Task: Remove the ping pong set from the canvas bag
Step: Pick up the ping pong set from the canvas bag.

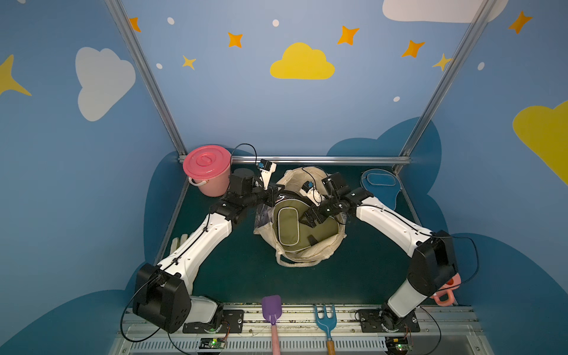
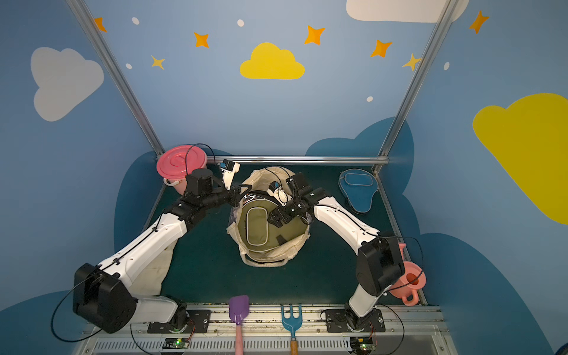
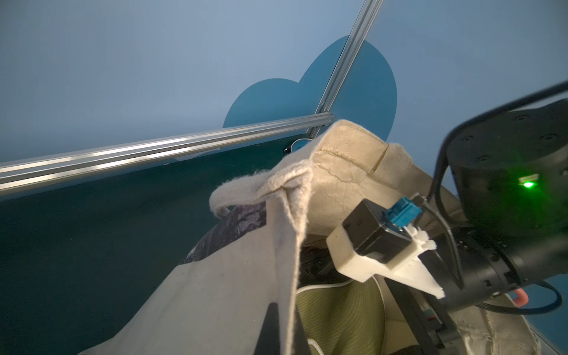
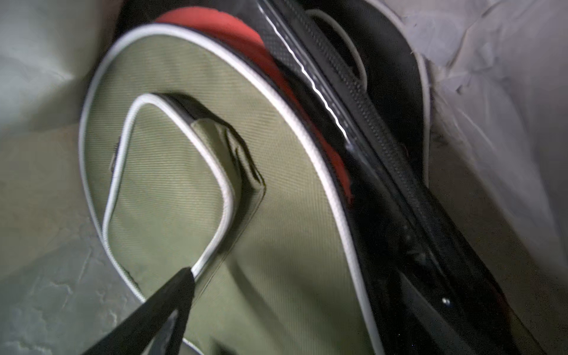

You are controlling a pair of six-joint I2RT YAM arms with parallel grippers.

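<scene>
The cream canvas bag [image 1: 307, 258] [image 2: 270, 259] stands open mid-table. An olive paddle cover [image 1: 289, 227] [image 2: 256, 226] with white piping fills its mouth. My left gripper [image 1: 278, 192] [image 3: 284, 335] is shut on the canvas bag's left rim [image 3: 285, 246], holding the cloth edge up. Inside the bag my right gripper [image 1: 307, 219] [image 2: 275, 219] stands open over the olive cover [image 4: 246, 215], one dark finger [image 4: 172, 304] at the pocket's piping. A red paddle [image 4: 246, 37] and a black zip case [image 4: 368, 123] lie behind the olive cover. A blue paddle cover [image 1: 379, 184] [image 2: 358, 187] lies on the table at back right.
A pink lidded bucket [image 1: 209, 172] stands at back left beside my left wrist. A purple shovel [image 1: 271, 307] and a blue rake [image 1: 325, 316] lie at the front edge. A pink watering can [image 2: 410, 282] sits behind my right arm. An aluminium rail [image 1: 307, 159] bounds the back.
</scene>
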